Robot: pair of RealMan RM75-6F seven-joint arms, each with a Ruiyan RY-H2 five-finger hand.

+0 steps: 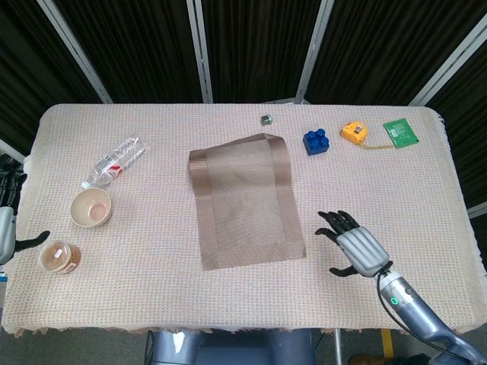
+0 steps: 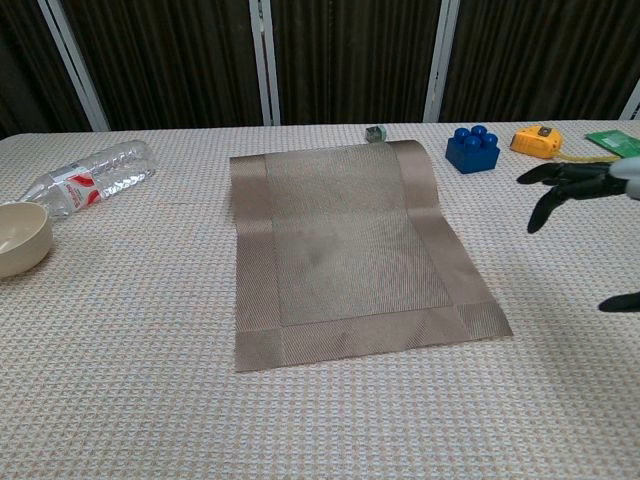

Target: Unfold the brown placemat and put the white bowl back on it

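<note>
1. Grey-shelled right robot hand (image 1: pixel 356 249) hovers empty, fingers spread, just beside the brown placemat (image 1: pixel 245 199); a careless sweep could drag the still-folded far edge.
2. Left robot hand (image 1: pixel 6 234) sits at the worktop (image 1: pixel 380 182) edge, fingers apart.
3. White bowl (image 1: pixel 91 207) lies well left; the bottle (image 1: pixel 116 161) could roll if bumped.

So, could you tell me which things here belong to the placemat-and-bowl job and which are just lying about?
Job:
placemat, still folded at its far edge
bowl
right hand, open beside the placemat
left hand at the table's edge

Lying about:
bottle
small tub
blue block
tape measure
green card
small cube
</note>
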